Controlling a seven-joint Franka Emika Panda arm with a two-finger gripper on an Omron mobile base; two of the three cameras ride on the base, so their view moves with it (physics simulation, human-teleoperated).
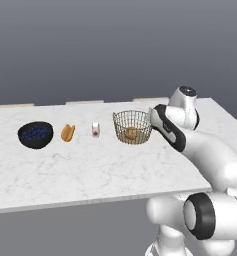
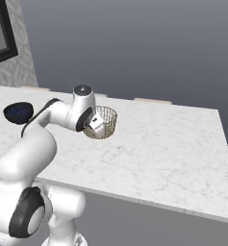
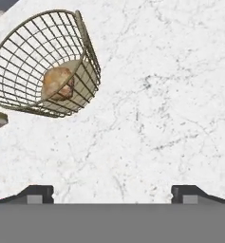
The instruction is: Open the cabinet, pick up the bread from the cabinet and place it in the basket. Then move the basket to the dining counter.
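The gripper point(image 3: 112, 192) stands spread wide with nothing between its fingertips point(image 3: 38, 192), poised over bare marble just to the right of the basket point(image 1: 132, 126). In the hand view the two dark tips rise far apart at the bottom, the basket lying off toward one upper corner, apart from them.

No writing can be read anywhere; the small white jar point(image 1: 95, 130) carries a red mark too small to make out.

The basket rests on the dining counter point(image 1: 90, 165), a long white marble slab with faint grey veins and a thin straight near edge. The bread point(image 1: 131, 133), a round golden-brown bun, lies inside the basket on its tan base. To the left of the basket stand the white jar, then an elongated orange-brown bun point(image 1: 68, 132), then a dark bowl of blueberries point(image 1: 35, 134). Behind the counter is a plain grey wall; in the right base view a dark-framed panel point(image 2: 1, 31) shows at far left against a patterned wall.
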